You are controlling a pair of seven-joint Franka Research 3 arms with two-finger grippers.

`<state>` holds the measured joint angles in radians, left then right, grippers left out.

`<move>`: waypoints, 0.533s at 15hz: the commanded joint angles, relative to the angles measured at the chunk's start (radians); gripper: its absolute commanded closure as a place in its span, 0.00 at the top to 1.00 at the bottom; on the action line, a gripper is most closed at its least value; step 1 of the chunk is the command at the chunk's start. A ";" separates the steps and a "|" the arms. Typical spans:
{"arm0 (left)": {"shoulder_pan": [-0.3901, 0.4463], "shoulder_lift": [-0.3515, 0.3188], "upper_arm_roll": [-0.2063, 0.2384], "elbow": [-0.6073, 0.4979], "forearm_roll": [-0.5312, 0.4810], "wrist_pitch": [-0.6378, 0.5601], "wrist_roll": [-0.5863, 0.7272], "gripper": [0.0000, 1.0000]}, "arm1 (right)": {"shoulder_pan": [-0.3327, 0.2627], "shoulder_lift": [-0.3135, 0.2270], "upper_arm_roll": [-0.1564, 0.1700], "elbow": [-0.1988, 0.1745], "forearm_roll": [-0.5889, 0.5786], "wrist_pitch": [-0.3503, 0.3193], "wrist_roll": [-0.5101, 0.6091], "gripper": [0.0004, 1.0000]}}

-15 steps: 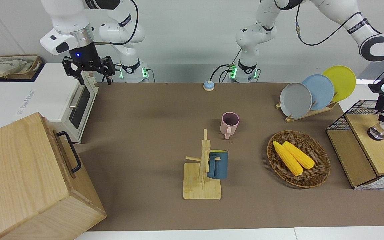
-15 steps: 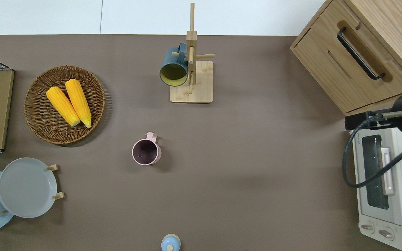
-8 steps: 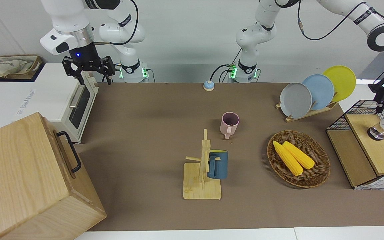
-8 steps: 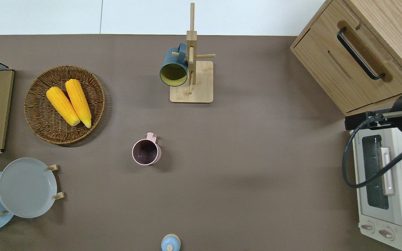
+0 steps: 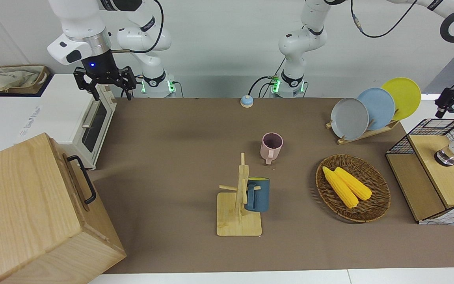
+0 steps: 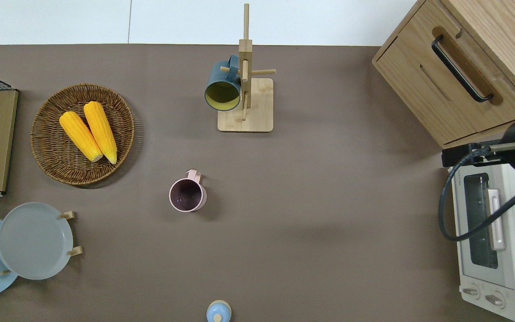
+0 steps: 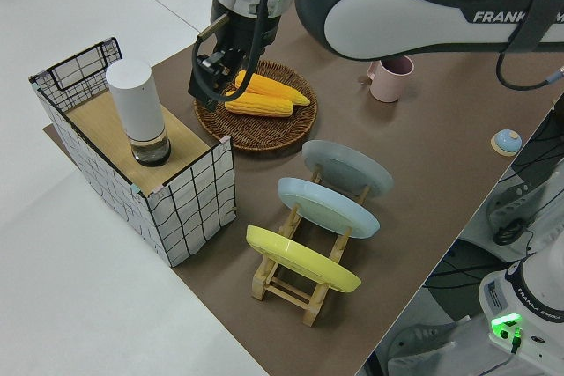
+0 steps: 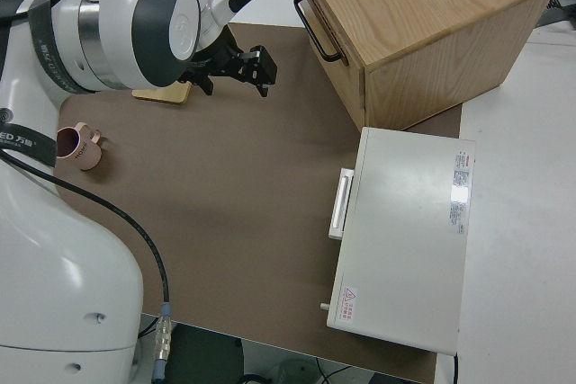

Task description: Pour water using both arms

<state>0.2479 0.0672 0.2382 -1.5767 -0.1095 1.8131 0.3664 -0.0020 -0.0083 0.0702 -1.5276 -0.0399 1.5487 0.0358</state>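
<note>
Upper corner of the front view, left arm's end: left gripper (image 7: 204, 90) hangs in the air over the wire crate (image 7: 189, 195), clear of the bottle (image 7: 137, 112).
Left gripper state: fingers look spread, nothing between them.
Change: a second ago this gripper was low, just above the bottle's top; it has since risen and drawn off toward the frame edge without the bottle.
Bottle: white cylinder, upright on the crate's wooden shelf, untouched, at the frame edge in the front view and out of the overhead view.
Upper corner of the front view, right arm's end: right gripper (image 5: 106, 88) hovers over the mat beside the toaster oven (image 5: 93, 126), unmoved over the last second.
Right gripper state: fingers wide apart, empty.
Centre of the frame: pink cup (image 5: 271, 146), upright, mouth up, standing alone on the brown mat (image 5: 179, 157).
Lower centre: blue mug (image 5: 257, 194) hung on the wooden rack (image 5: 238, 221).
Other stock: basket (image 5: 369, 213) with two corn cobs (image 5: 347, 186); three plates (image 5: 373, 108) in a stand; wooden cabinet (image 5: 34, 213); small bell (image 5: 246, 101).
Task standing: no vessel is held and nothing is tilted over the cup.
Meaning of the change: the rise reads as a withdrawal, not a lift.
Next need: keep withdrawing from the bottle, open and empty.
</note>
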 commanded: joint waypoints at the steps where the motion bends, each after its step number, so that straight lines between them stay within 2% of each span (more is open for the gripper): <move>1: -0.158 -0.085 0.009 -0.011 0.091 -0.185 -0.179 1.00 | -0.004 -0.018 0.000 -0.016 0.005 -0.004 -0.016 0.99; 5: -0.344 -0.135 -0.003 -0.013 0.108 -0.255 -0.328 1.00 | -0.004 -0.018 0.000 -0.016 0.005 -0.004 -0.016 0.99; 8: -0.446 -0.144 -0.007 -0.014 0.108 -0.282 -0.328 1.00 | -0.004 -0.018 0.000 -0.016 0.003 -0.004 -0.016 0.99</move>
<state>-0.1245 -0.0532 0.2212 -1.5765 -0.0283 1.5579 0.0569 -0.0020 -0.0083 0.0702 -1.5276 -0.0399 1.5487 0.0358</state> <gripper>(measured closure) 0.000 0.004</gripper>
